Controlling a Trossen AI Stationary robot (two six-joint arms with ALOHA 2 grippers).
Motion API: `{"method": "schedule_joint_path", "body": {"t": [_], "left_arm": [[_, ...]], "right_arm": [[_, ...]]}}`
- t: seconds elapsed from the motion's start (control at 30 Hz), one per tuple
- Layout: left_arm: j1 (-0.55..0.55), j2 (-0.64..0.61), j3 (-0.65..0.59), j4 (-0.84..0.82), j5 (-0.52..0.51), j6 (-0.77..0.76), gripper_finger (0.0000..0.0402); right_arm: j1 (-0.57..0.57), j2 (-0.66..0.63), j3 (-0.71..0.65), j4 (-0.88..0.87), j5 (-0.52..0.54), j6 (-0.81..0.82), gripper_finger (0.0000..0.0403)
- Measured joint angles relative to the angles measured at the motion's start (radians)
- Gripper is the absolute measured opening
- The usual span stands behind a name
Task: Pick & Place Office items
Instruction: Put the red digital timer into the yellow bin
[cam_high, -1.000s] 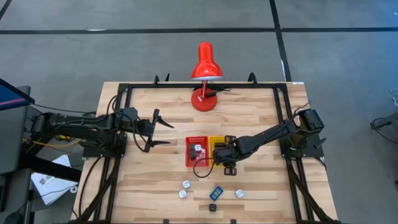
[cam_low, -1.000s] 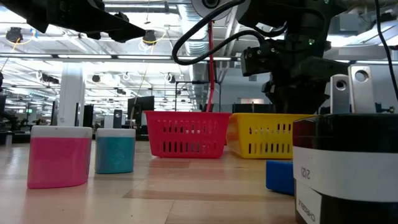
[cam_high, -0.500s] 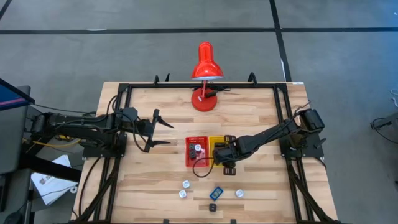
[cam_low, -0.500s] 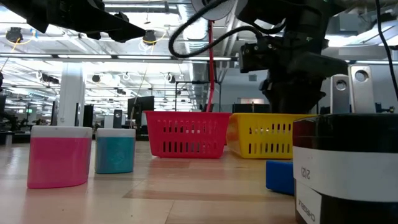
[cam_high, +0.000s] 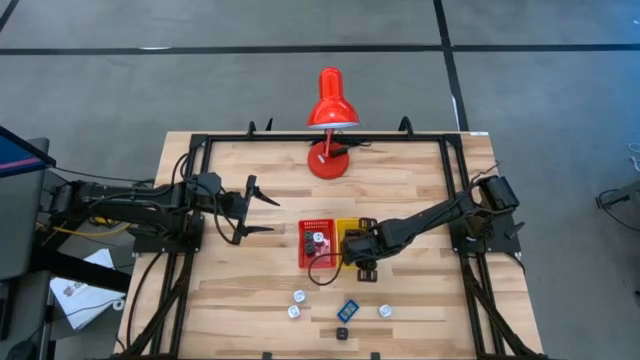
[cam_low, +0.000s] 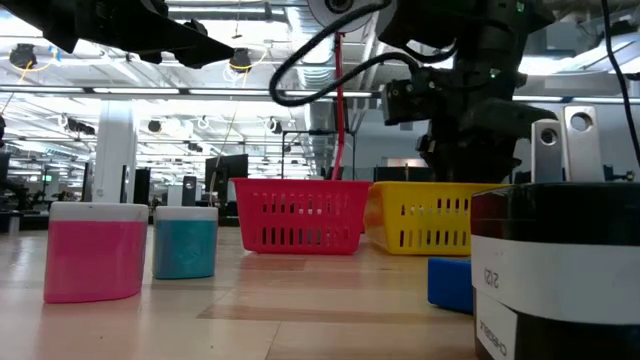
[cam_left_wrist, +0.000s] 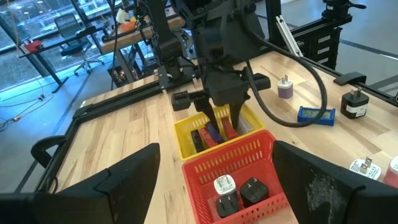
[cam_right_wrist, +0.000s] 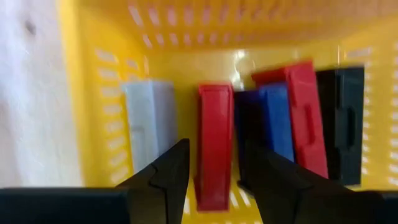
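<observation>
Office items, flat rectangles, stand on edge inside the yellow tray (cam_right_wrist: 99, 124). Right gripper (cam_right_wrist: 214, 171) hovers above with fingers parted astride the red one (cam_right_wrist: 214, 143), apparently not gripping; its long axis runs six-to-twelve o'clock away from the fingertips.

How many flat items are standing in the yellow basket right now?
5 visible in the yellow basket, in a row: a grey one, a red one, a blue one, another red one and a black one. The right gripper may hide more.
</observation>
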Motion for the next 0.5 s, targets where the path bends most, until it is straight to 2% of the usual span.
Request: {"method": "schedule_joint_path", "body": {"t": [0.37, 0.5], "left_arm": [[0.0, 0.0, 0.0, 0.0, 0.0, 0.0, 0.0306], [0.0, 0.0, 0.0, 0.0, 0.0, 0.0, 0.0305]], "right_arm": [[0.0, 0.033, 0.0, -0.005, 0.014, 0.0, 0.015], [0.0, 0.03, 0.0, -0.006, 0.052, 0.0, 0.0149]]}}
